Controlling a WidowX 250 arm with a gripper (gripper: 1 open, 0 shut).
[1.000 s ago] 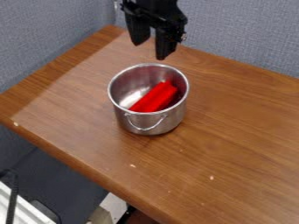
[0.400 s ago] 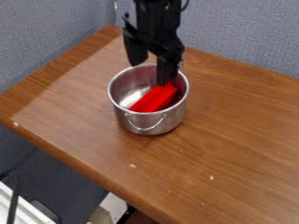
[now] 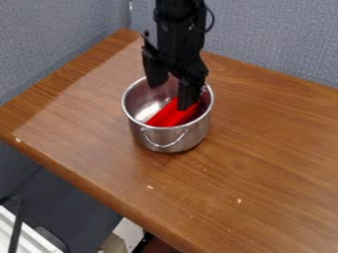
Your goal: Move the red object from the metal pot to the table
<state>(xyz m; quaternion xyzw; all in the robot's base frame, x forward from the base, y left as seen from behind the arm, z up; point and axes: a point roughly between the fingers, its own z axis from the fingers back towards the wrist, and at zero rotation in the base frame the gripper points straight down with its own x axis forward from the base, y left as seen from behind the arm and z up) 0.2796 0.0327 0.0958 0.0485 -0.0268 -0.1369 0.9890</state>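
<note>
Where the gripper opens, red object below

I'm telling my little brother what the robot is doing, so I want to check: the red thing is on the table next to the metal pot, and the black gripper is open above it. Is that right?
Not quite: the red thing is inside the metal pot, as the camera view shows. The black gripper is open above it, as you said.
</note>
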